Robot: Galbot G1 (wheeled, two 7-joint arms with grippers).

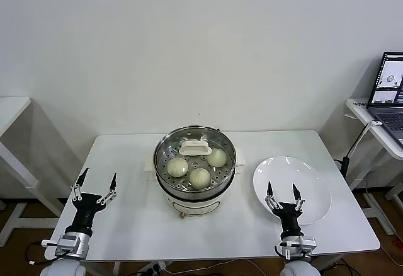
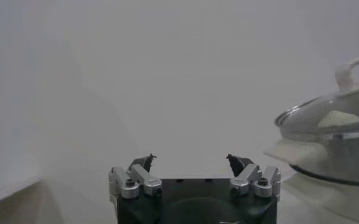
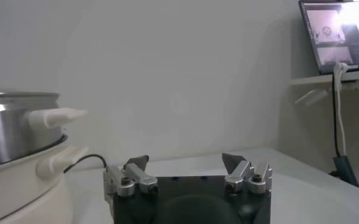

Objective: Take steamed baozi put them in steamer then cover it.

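Head view: the round stainless-steel steamer (image 1: 195, 162) on its cream-white pot base sits mid-table, holding the cream-white domed baozi (image 1: 177, 167), of which I can count three. The clear glass cover with a cream handle (image 1: 194, 148) lies on top. My left gripper (image 1: 95, 185) and right gripper (image 1: 284, 196) are in the air above the table, both with jaws spread wide and empty. The steamer lies ahead, between them, well apart from both. My right gripper hovers over the flat white plate (image 1: 308, 181). I judge the task complete.

Black hands (image 1: 96, 186), silver screwed knuckles
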